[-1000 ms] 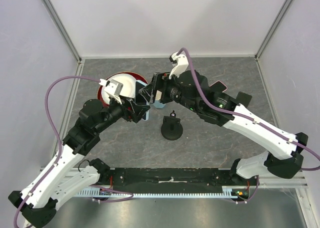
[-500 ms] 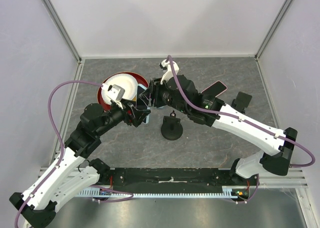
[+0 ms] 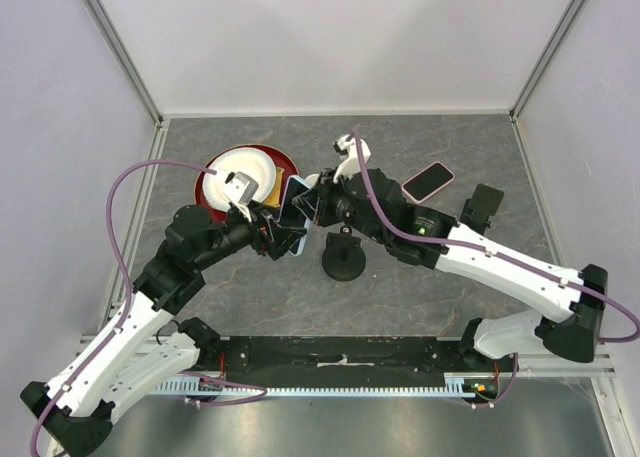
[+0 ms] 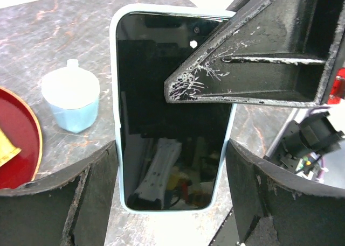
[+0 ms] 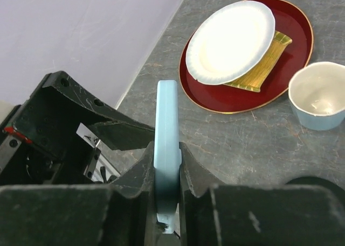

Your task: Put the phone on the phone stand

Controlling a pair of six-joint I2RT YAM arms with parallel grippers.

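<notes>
The phone is hanging over the middle of the desk, near the phone stand on its far-left side and not touching it. Both arms are gripping it. The left jaws are standing wide, pressing its two long edges. The right jaws are pinching narrowly across its thickness (pale blue case showing between them). A pink phone is lying apart, toward the far right corner.
</notes>
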